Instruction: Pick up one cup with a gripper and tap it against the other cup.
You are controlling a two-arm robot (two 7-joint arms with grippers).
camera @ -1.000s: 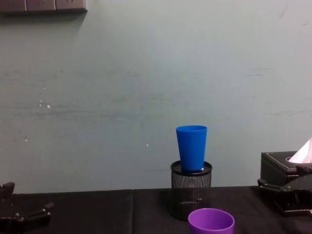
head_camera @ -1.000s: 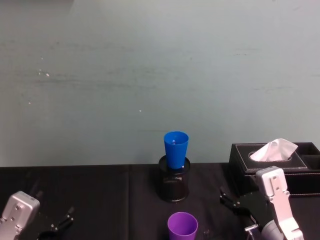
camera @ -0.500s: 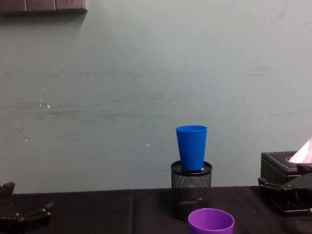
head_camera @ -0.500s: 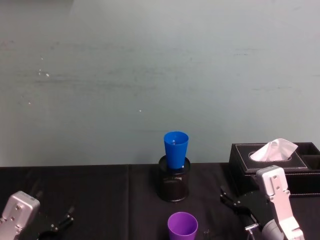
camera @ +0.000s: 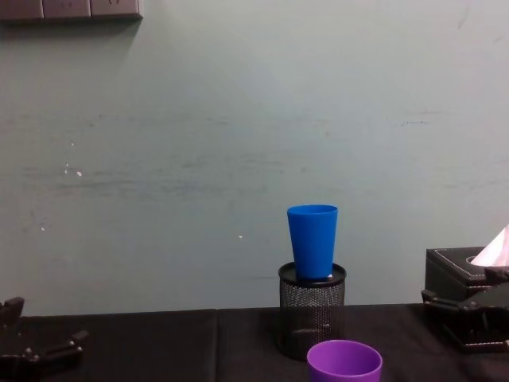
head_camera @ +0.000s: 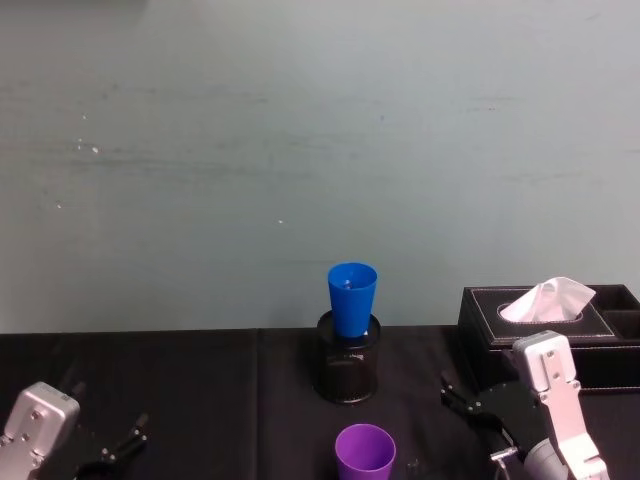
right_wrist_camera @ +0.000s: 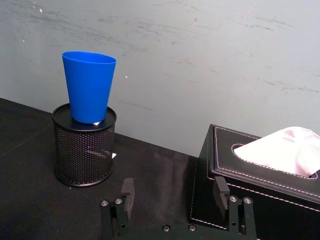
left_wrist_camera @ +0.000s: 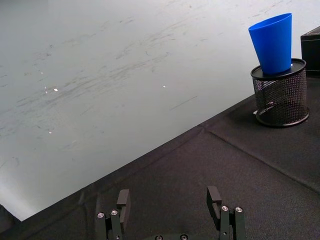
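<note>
Far centre: tumbler (head_camera: 352,298) upright on pen holder (head_camera: 347,371). Nearer, just right: second tumbler (head_camera: 364,460). Far right: tissue box (head_camera: 553,330).

Pale grey-green wall (head_camera: 300,120) with faint scuffs and white specks, grey panel (camera: 71,9) at its top, black cloth-covered table (left_wrist_camera: 210,170) below, even light.

The left gripper (head_camera: 118,447) has stayed still and still sits near the bottom corner in the head view. The right gripper (head_camera: 478,415) has not moved in the head view too.
</note>
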